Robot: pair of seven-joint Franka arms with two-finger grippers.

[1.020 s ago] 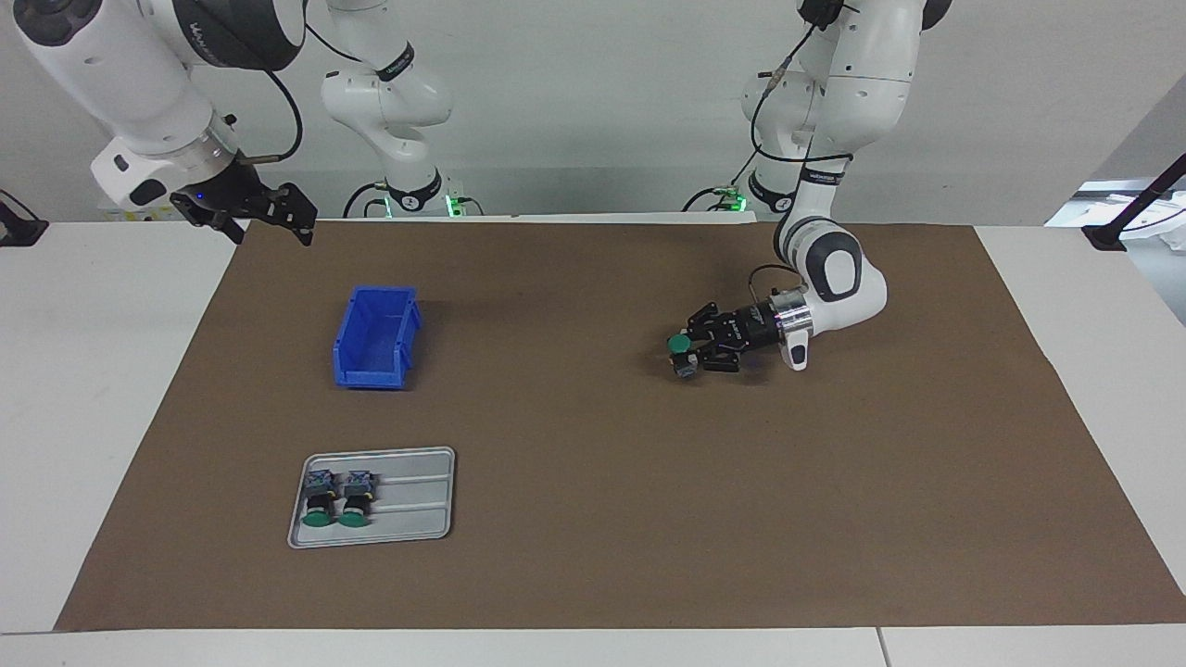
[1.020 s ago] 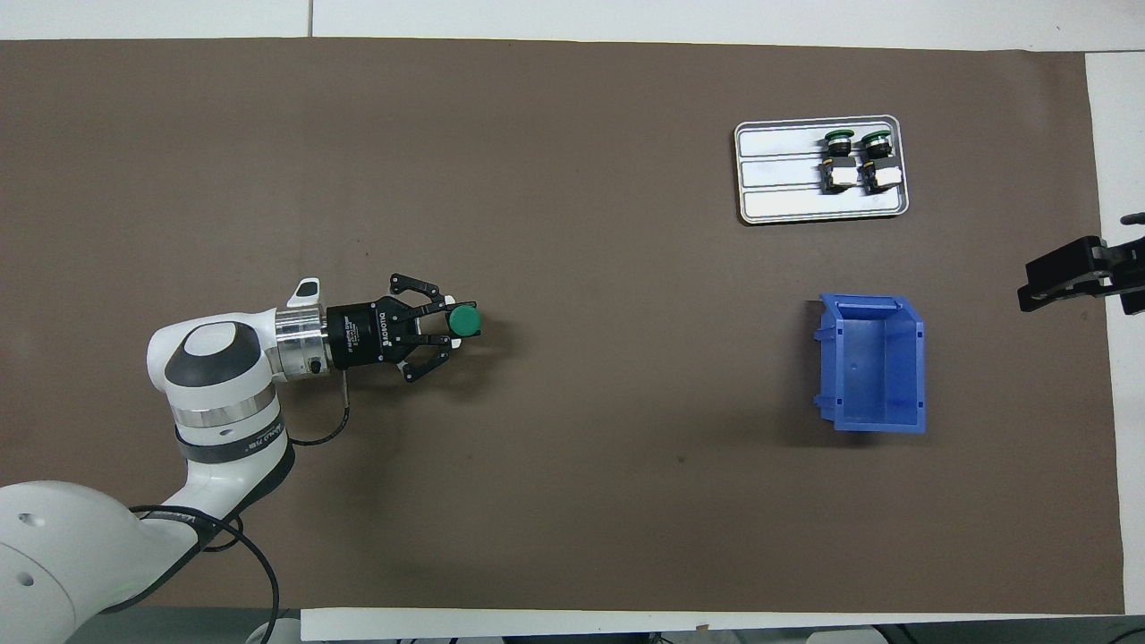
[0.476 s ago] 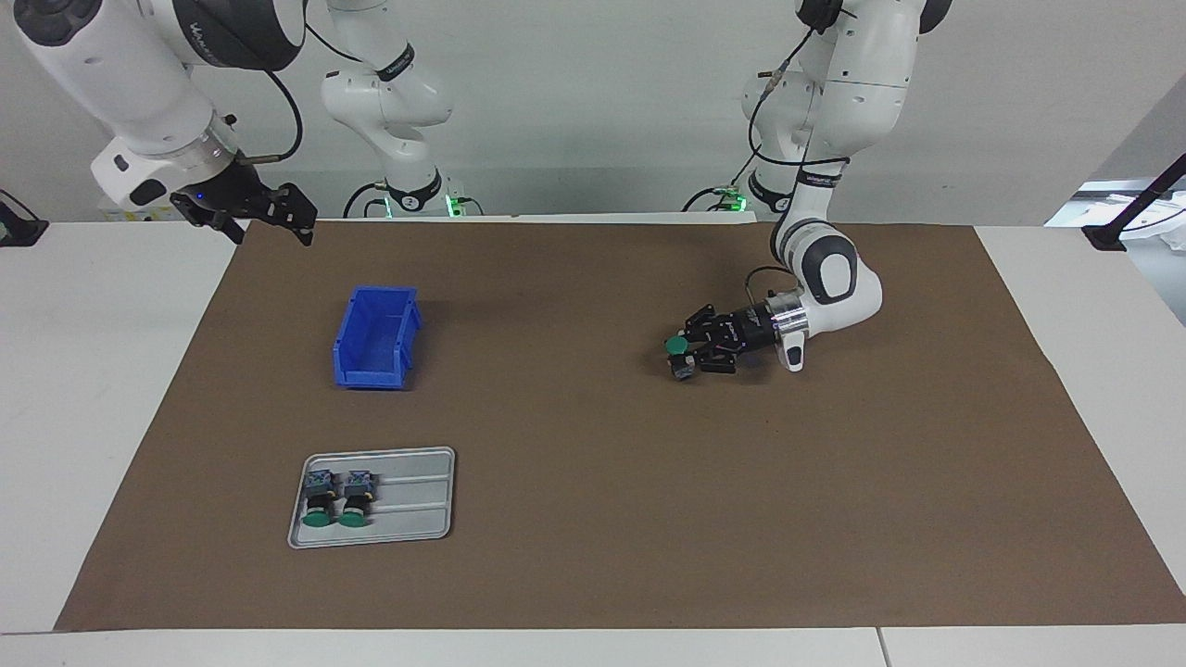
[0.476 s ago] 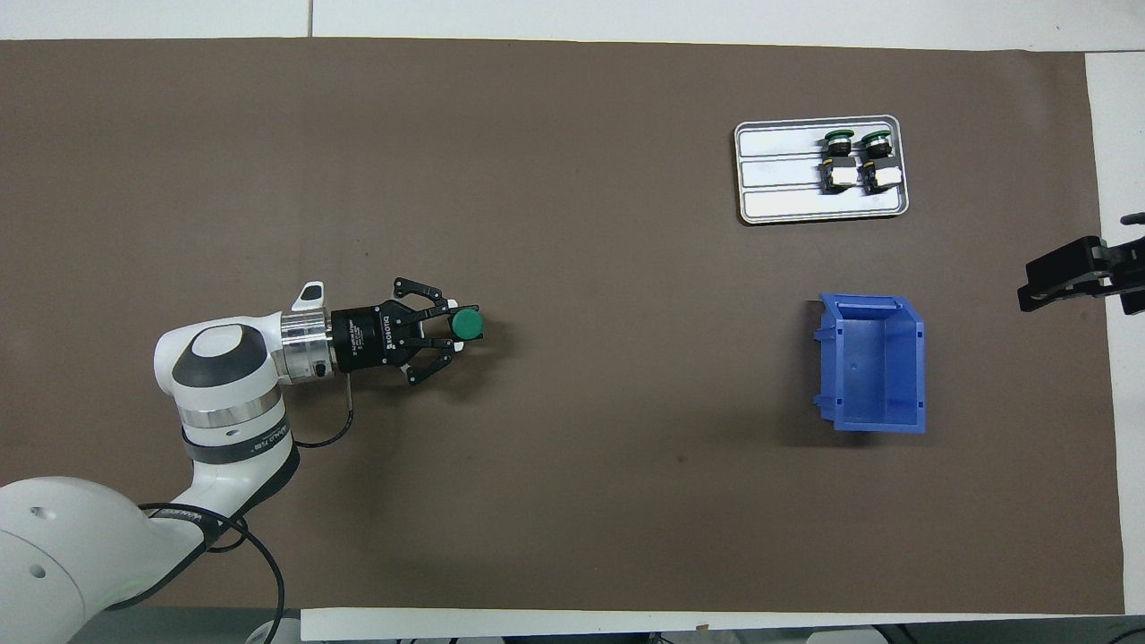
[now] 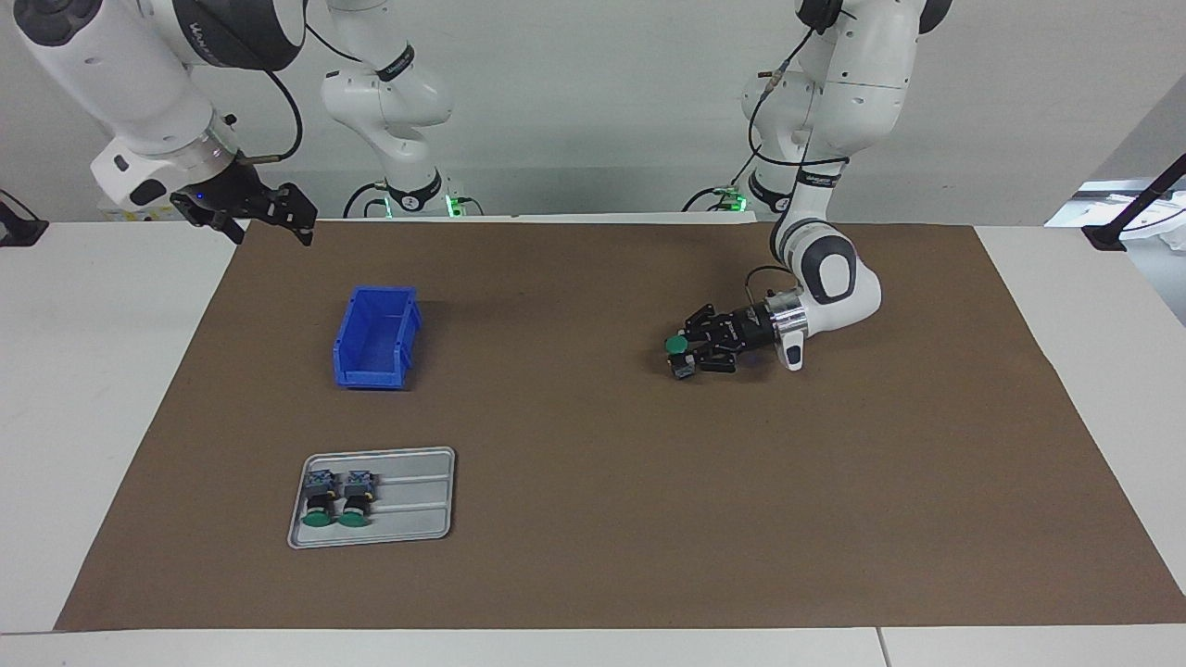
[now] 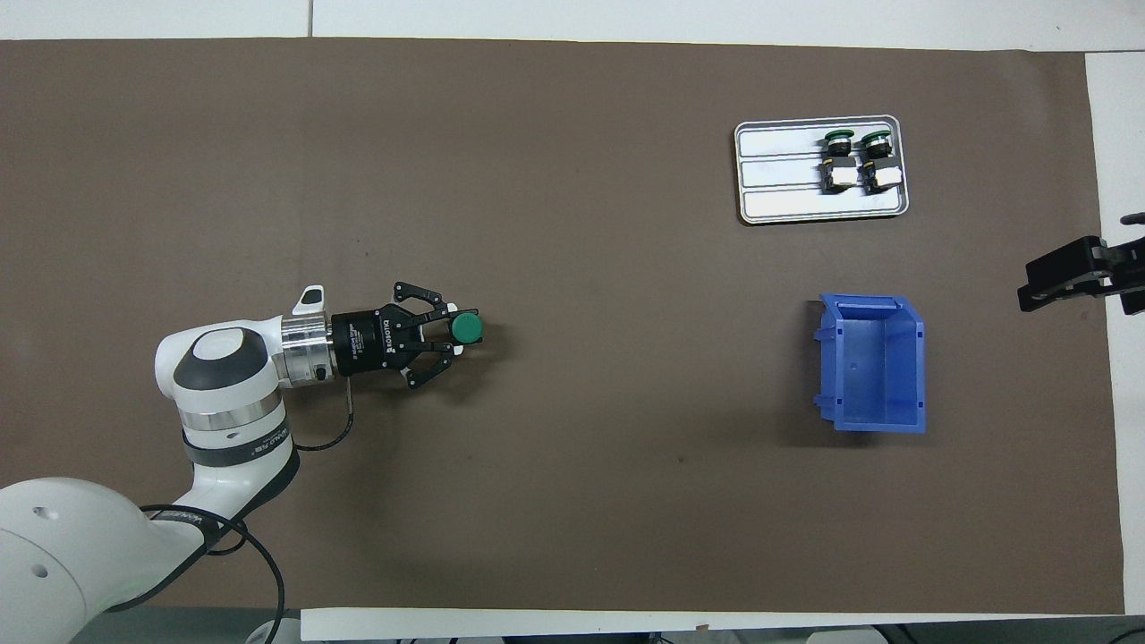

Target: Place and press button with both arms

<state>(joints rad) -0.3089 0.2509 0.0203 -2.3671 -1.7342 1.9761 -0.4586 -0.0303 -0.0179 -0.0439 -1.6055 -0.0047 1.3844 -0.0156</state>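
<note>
White lettering ran along the black body of the left arm's end effector [image 6: 445,333] in the overhead view; it seemed to read "ROBOTIQ", though the letters were barely legible. A dark band on the left arm's white jointed wrist [image 6: 234,437] carried small white print that could not be made out. In the facing view, white lettering on the dark joint cap of the right arm [image 5: 208,39] was likewise unreadable.
</note>
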